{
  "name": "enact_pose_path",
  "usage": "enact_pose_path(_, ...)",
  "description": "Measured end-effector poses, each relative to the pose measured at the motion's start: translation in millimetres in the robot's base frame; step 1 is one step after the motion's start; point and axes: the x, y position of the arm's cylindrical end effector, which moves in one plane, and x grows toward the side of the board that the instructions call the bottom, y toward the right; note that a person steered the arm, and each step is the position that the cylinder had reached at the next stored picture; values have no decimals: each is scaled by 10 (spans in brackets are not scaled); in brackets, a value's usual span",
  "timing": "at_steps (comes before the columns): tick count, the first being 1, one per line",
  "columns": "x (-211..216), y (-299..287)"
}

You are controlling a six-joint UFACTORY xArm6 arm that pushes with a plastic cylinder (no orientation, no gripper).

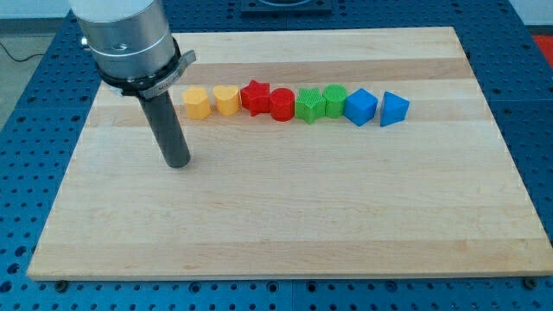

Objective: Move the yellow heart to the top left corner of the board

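The yellow heart (227, 99) lies in a row of blocks across the upper middle of the wooden board (285, 225). To its left is a yellow hexagon-like block (197, 103); to its right a red star (254, 96) touches it. My tip (178, 162) rests on the board below and to the left of the yellow blocks, apart from them. The rod rises to the arm's grey body at the view's top left.
The row goes on to the right: a red cylinder (282, 104), a green star (308, 105), a green block (334, 100), a blue cube (360, 107) and a blue triangular block (393, 110). A blue perforated table surrounds the board.
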Motion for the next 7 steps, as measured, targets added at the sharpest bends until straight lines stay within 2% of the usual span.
enact_pose_path(2, -548, 411)
enact_pose_path(4, -880, 408)
enact_pose_path(5, -816, 410)
enact_pose_path(7, -1342, 218)
